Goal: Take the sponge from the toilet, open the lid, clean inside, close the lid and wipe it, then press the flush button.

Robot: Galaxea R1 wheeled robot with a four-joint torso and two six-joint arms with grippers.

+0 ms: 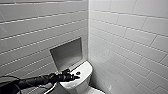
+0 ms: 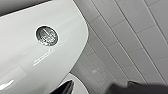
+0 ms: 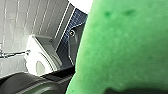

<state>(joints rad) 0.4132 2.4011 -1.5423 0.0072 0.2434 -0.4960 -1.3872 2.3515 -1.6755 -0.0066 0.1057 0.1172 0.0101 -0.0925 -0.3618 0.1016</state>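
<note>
Gripper of left arm point(image 1: 74, 77) above tank top of the toilet point(image 1: 85, 70), just beside the flush button point(image 2: 46, 35).
Fingers point(image 2: 67, 88) apart, low in left wrist frame, button in upper left. Sponge point(image 3: 120, 47), bright green, close before right wrist camera, right half of frame; clamped by right gripper or not, cannot tell.

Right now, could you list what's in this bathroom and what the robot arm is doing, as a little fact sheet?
place: white-tiled corner with a wall niche
toilet tank top: white, glossy
flush button: round, dark, set in the tank top
left gripper: over the tank top, beside the button; contact unclear
sponge: bright green, close to the right wrist camera
</note>
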